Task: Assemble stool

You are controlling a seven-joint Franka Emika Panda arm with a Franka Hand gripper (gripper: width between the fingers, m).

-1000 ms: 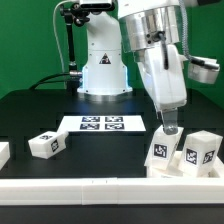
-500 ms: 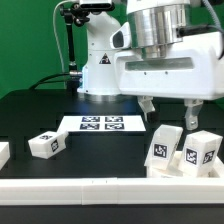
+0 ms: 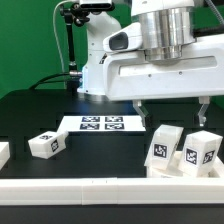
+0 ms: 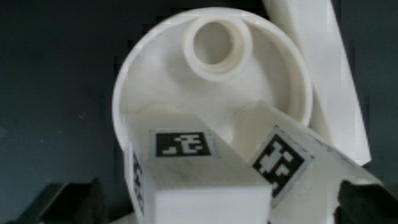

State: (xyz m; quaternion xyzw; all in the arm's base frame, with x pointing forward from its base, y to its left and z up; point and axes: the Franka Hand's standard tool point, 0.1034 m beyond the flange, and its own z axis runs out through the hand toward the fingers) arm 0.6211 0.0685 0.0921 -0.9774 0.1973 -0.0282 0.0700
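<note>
Gripper (image 3: 172,112) spread fully, grasping nothing, hangs over the tagged white blocks (image 3: 165,150) by the border rail (image 3: 100,186) at the exterior view's right. Wrist view: the round seat (image 4: 205,100) sits directly below, tags and a hole near the rim facing the camera. Jaws that wide over the seat look to me like a grasp being lined up. One leg (image 3: 45,143) lies loose near the marker board (image 3: 100,124), well apart, probably for later
</note>
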